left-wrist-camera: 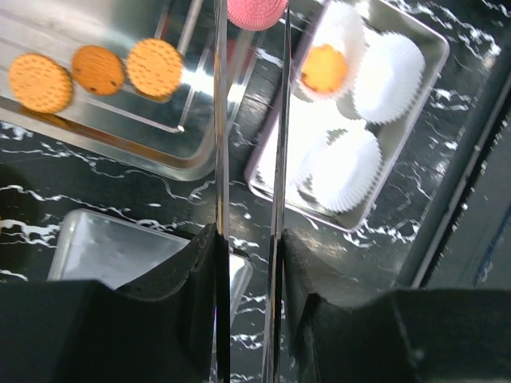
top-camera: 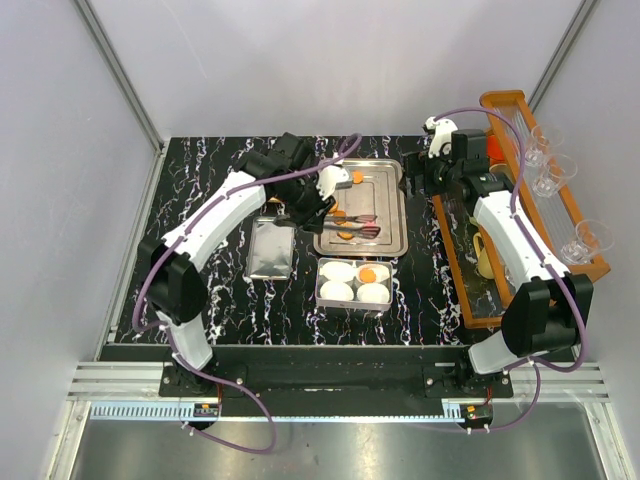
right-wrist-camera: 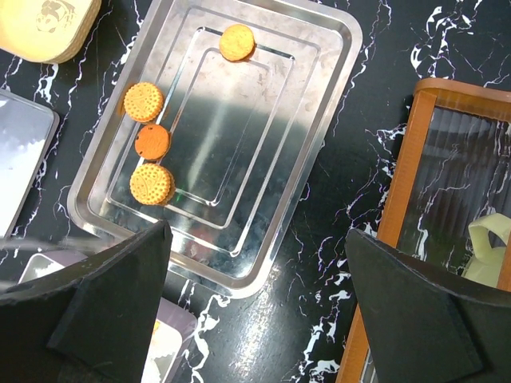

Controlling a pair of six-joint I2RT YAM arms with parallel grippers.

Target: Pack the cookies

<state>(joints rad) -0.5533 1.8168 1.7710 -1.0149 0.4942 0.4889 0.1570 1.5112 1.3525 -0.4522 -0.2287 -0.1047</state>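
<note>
Small tray (top-camera: 355, 307): steel, nearest the arm bases, on the black marbled table (top-camera: 420, 290).
Paper cups (top-camera: 338, 272): four, white, filling the small tray.
Packed cookie (top-camera: 368, 275): orange, lying in one far cup.
Silver plate (top-camera: 270, 250): flat, left of the small tray and apart from it.
Left gripper (left-wrist-camera: 249, 247): closed around the handles of the tongs (left-wrist-camera: 279, 159), whose two long blades run forward from it.
Pink cookie (left-wrist-camera: 255, 12): pinched between the tongs' tips, by the big tray's near end. I cannot tell whether it touches anything below.
Big tray (right-wrist-camera: 239, 136): steel, just beyond the small tray.
Loose cookies: four orange ones in the big tray. Three sit in a row along its left side (right-wrist-camera: 152, 142) and one sits alone at the far end (right-wrist-camera: 237, 42).
Right gripper (right-wrist-camera: 259, 311): fingers spread wide, holding nothing, above the table right of the big tray.
Wooden tray (top-camera: 455, 260): long, at the right edge.
Glasses (top-camera: 548, 180): clear, along the wooden tray's outer side.
</note>
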